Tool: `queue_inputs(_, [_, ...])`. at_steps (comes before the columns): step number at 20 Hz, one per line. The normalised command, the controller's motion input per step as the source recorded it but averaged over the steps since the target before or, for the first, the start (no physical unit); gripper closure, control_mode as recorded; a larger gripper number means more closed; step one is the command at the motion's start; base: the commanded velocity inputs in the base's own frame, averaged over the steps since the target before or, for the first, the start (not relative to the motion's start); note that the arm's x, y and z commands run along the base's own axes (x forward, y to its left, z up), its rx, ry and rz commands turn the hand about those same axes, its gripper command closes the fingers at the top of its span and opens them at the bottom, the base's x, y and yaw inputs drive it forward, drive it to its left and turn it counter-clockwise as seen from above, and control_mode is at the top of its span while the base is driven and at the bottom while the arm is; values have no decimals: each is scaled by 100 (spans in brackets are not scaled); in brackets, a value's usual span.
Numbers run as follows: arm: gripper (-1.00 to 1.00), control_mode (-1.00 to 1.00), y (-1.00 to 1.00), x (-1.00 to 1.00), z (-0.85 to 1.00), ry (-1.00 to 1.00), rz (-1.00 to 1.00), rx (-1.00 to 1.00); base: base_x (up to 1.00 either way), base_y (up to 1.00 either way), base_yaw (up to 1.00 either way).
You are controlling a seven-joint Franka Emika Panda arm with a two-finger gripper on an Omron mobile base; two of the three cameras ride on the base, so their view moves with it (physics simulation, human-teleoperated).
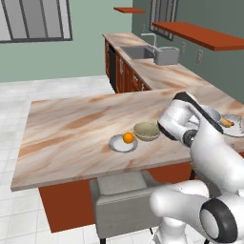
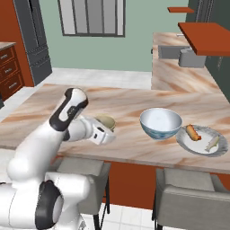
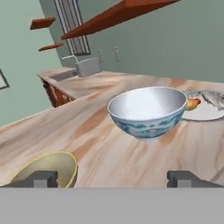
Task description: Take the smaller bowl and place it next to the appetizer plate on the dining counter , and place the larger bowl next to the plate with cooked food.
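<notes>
- The end effector (image 3: 113, 178) hangs low over the desk (image 1: 66, 133) with its fingers spread wide, gripping nothing.
- Just past it the small bowl (image 1: 147, 131) stands on the desk beside the appetizer plate (image 1: 122, 143) with its orange ball.
- Farther on, the large bowl (image 2: 160, 123) stands next to the cooked-food plate (image 2: 201, 140).
- Both bowls look placed; I'd lift away straight, clear of the rims.
</notes>
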Motion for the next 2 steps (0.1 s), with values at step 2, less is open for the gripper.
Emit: queue_inputs(2, [-100,-100,-65,-72,100,28,-10,-25,0,0,0])
